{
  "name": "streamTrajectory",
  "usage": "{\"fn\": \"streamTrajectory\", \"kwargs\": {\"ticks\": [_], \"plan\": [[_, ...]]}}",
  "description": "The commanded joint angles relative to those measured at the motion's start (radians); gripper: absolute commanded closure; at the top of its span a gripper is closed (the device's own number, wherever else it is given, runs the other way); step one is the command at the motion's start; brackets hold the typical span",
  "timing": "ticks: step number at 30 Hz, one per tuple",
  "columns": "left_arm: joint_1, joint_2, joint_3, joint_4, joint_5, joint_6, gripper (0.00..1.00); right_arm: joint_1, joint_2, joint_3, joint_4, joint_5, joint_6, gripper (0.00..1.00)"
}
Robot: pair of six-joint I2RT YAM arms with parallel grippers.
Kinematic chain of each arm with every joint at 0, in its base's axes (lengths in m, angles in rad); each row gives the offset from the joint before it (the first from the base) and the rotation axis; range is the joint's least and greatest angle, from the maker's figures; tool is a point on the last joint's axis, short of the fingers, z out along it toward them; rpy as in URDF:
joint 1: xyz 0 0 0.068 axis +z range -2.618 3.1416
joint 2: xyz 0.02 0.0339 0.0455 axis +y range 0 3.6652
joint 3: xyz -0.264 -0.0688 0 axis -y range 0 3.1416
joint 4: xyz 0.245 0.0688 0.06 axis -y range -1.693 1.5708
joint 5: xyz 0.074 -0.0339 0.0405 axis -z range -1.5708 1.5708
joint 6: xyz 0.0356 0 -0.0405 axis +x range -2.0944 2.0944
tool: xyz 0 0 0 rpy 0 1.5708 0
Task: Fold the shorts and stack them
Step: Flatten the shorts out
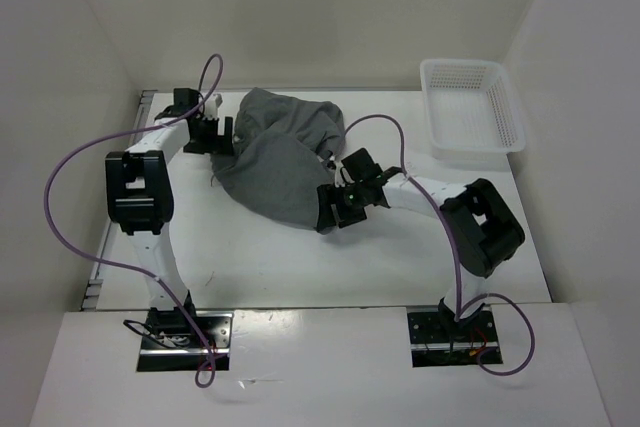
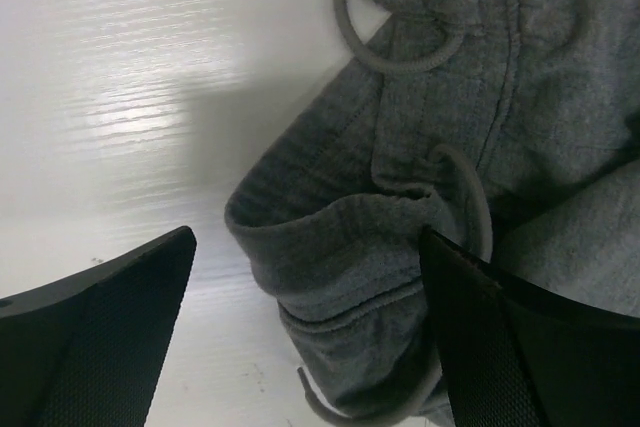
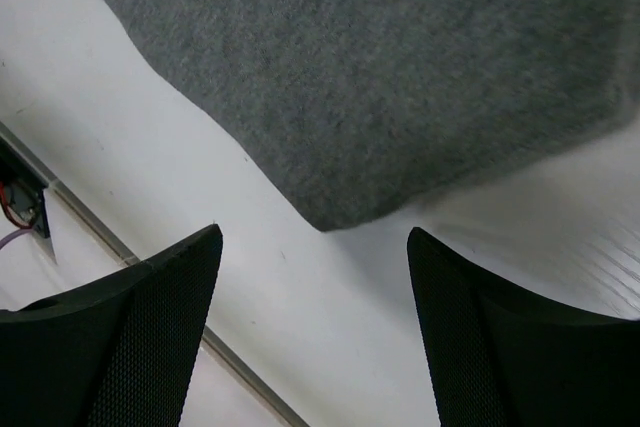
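A pair of plain medium-grey soft fabric shorts (image 1: 280, 162) lies in a loose heap on the white table (image 1: 300, 267), around the middle and towards the far side. Its far part is bunched into folds and its near part is spread flatter. The left gripper (image 2: 308, 247) is at the left edge of the heap with its black fingers (image 2: 110, 327) spread wide apart. In the left wrist view a folded, stitched edge of the grey cloth sits between them. It lies up against one finger, while bare table shows between it and the other, so nothing is pinched. A thin grey drawstring (image 2: 400, 59) loops over the fabric there and curls round beside that same finger. The right gripper (image 3: 315, 237) is at the near right edge of the shorts, its jaws also parted and holding nothing. In the right wrist view a corner of the grey cloth ends just beyond its fingertips, with white table beneath the gap. A white plastic mesh basket (image 1: 470, 107) stands at the far right corner of the table, well apart from the shorts and both grippers.
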Motion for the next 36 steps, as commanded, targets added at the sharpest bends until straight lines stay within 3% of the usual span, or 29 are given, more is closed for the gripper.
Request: {"fn": "streamTrajectory", "kwargs": {"ticks": [1, 5, 6, 9, 10, 11, 13, 14, 16, 17, 21, 24, 25, 26, 29, 31, 36], "plan": [[-0.005, 0.024, 0.014, 0.058, 0.056, 0.004, 0.01, 0.027, 0.039, 0.007, 0.093, 0.049, 0.068, 0.20], [-0.005, 0.055, 0.005, 0.058, 0.183, 0.004, 0.08, 0.027, 0.059, 0.007, 0.120, 0.093, 0.119, 0.20], [-0.005, 0.055, -0.006, 0.047, 0.195, 0.004, 0.21, 0.027, 0.060, 0.018, 0.120, 0.116, 0.128, 0.20], [0.004, 0.044, -0.040, 0.047, 0.195, 0.004, 0.41, 0.027, 0.112, 0.059, 0.119, 0.203, 0.149, 0.25], [0.004, 0.029, -0.061, 0.056, 0.195, 0.004, 0.55, 0.027, 0.122, 0.071, 0.119, 0.230, 0.159, 0.28], [0.004, 0.029, -0.070, 0.056, 0.208, 0.004, 0.62, 0.027, 0.145, 0.071, 0.119, 0.247, 0.168, 0.38], [0.014, 0.000, -0.083, 0.056, 0.208, 0.004, 0.76, 0.027, 0.168, 0.100, 0.119, 0.227, 0.179, 0.51], [0.014, 0.000, -0.095, 0.056, 0.208, 0.004, 0.89, 0.027, 0.190, 0.110, 0.119, 0.215, 0.179, 0.70], [0.014, -0.025, -0.095, 0.047, 0.196, 0.004, 1.00, 0.027, 0.199, 0.139, 0.104, 0.247, 0.179, 0.91], [0.024, -0.025, -0.104, 0.038, 0.195, 0.004, 1.00, 0.027, 0.199, 0.148, 0.090, 0.274, 0.166, 1.00], [0.058, -0.057, -0.052, -0.008, 0.186, 0.004, 1.00, -0.029, 0.158, 0.267, 0.080, 0.431, 0.007, 1.00], [0.099, -0.057, 0.133, -0.074, 0.215, 0.004, 1.00, -0.128, 0.173, 0.473, 0.065, 0.566, -0.158, 1.00], [0.110, -0.057, 0.258, -0.106, 0.226, 0.004, 1.00, -0.149, 0.184, 0.536, 0.056, 0.608, -0.251, 1.00], [0.119, -0.057, 0.315, -0.120, 0.238, 0.004, 1.00, -0.181, 0.207, 0.659, 0.038, 0.635, -0.293, 1.00], [0.129, -0.115, 0.416, -0.143, 0.263, 0.004, 1.00, -0.202, 0.216, 0.830, -0.007, 0.635, -0.400, 1.00], [0.129, -0.158, 0.398, -0.155, 0.295, 0.004, 1.00, -0.202, 0.185, 0.846, -0.062, 0.569, -0.420, 1.00], [0.129, -0.362, 0.150, -0.189, 0.272, 0.004, 1.00, -0.202, -0.036, 0.566, -0.106, 0.515, -0.470, 1.00]]}}
